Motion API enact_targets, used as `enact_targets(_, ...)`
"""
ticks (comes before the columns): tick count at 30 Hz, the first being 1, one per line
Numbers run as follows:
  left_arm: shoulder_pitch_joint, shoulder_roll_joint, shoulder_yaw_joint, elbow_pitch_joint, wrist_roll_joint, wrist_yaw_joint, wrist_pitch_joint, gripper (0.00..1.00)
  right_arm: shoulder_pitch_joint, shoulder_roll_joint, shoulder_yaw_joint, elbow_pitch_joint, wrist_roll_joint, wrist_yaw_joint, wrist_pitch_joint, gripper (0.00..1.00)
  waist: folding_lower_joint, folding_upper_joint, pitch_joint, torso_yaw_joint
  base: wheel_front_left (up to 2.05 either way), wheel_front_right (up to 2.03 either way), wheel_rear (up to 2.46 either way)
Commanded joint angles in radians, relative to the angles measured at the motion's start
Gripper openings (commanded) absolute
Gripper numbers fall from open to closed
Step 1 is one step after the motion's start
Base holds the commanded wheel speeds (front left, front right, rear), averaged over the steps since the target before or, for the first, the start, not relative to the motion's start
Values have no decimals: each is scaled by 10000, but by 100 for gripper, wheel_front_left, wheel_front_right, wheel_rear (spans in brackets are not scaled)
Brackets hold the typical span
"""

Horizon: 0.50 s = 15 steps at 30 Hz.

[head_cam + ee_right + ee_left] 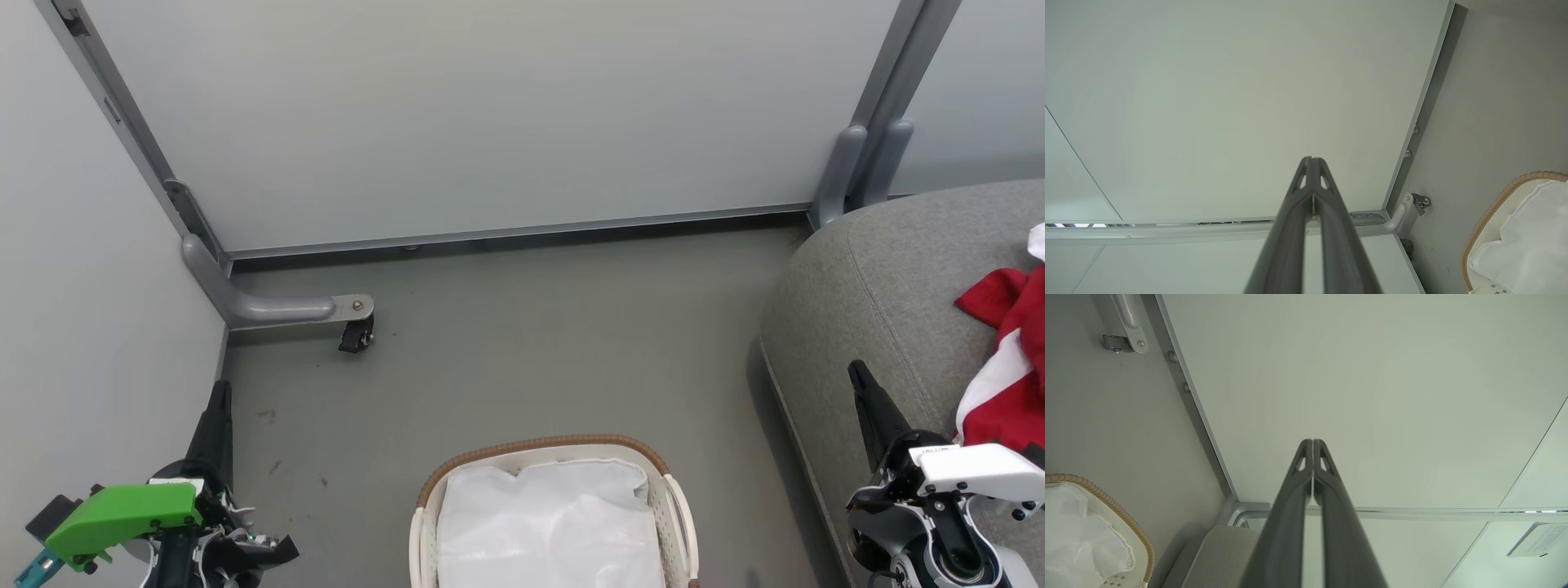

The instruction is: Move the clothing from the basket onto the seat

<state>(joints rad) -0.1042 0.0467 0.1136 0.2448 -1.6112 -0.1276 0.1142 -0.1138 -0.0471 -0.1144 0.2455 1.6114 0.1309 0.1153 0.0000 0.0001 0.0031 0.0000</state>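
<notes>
The red and white clothing [1008,359] lies heaped on the grey seat [873,278] at the right edge of the head view. The basket [539,449] stands on the floor at the bottom centre, its brown rim curving around a white cloth liner [547,523]; no red fabric shows inside it. My left gripper [219,392] is shut and empty at the lower left, pointing up beside the wall. My right gripper [857,371] is shut and empty over the seat's front edge, left of the clothing. In both wrist views the fingers [1312,443] [1311,159] meet at the tips with nothing between them.
Pale partition panels [490,114] close off the back and left. A grey metal foot with a black castor [357,333] juts onto the floor at the back left. Grey floor [531,351] lies open between basket, panels and seat.
</notes>
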Motion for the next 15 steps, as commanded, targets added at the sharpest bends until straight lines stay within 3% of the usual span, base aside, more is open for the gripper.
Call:
enact_targets(1, -92, 66, 23, -10, -33, -57, 35, 0, 106, -59, -17, -33, 29, -3, 13, 0, 0, -1, 0, 0, 0, 0, 0)
enact_targets(15, -92, 66, 22, -11, -33, -57, 34, 0, 106, -59, -17, -33, 30, -3, 13, 0, 0, -1, 0, 0, 0, 0, 0)
